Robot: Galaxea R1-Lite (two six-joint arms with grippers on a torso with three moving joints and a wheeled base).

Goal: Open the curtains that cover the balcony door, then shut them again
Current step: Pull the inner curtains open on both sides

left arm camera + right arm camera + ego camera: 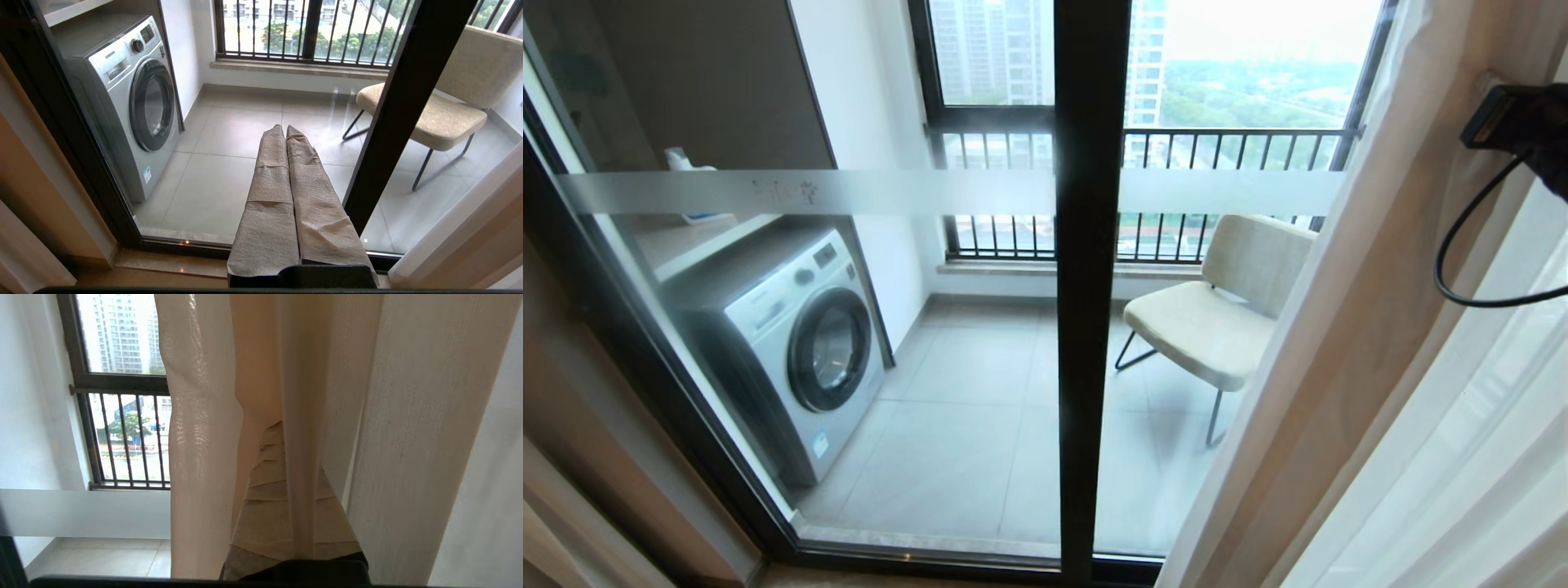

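Your right gripper (pixel 282 457) is clenched on a curtain (pixel 1347 327) fold at the head view's right edge; the pleats run vertically, leaning slightly. The door (pixel 1086 286) glass is uncovered from centre to left. The left gripper (pixel 286 134) is clenched empty, lower centre, short of the glass. Tiled balcony beyond: washer (pixel 796 343) left, chair (pixel 1217 310) right.

Pale tiled floor (pixel 980 425) under soft daylight. Silver washing machine (pixel 796 343) against a white wall (pixel 882 245), beige chair (pixel 1217 310) on thin metal legs near a black-framed window (pixel 1143 122) with barred railing; high-rise towers and trees beyond.
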